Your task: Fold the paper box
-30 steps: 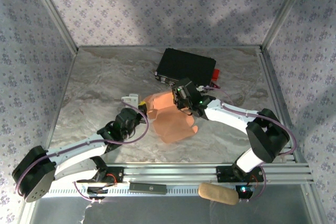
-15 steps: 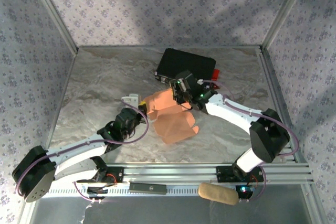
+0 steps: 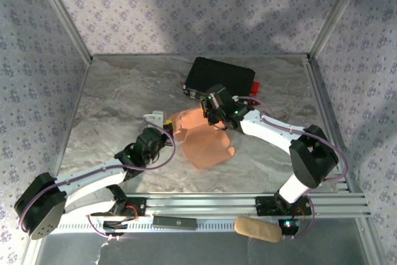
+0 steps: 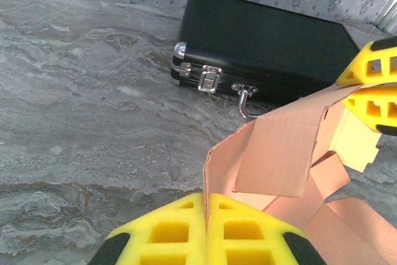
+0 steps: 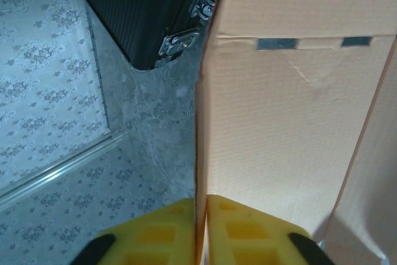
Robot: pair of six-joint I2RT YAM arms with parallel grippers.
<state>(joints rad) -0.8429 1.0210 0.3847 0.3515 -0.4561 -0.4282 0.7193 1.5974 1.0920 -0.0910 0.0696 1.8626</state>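
Marbled table (image 3: 118, 103) bears the paper box (image 3: 208, 147), pinched by left fingers (image 4: 167, 234) and, apparently, right fingers (image 5: 248, 228).

Left arm (image 3: 99, 172) and right arm (image 3: 273, 131) low and inward, wrists near each other, jaws tight together

Robot test cell, lab-type rig, not domestic room. Grey marble-patterned tabletop (image 3: 118, 91) was boxed in by silver aluminium frame posts (image 3: 61, 10) rising from its far corners. Lilac floral-print wall panels (image 3: 186, 4) closed off its back and sides. Slotted aluminium rail (image 3: 211, 203) ran along its near edge, with two white-and-black robot arms (image 3: 93, 177) bolted there.
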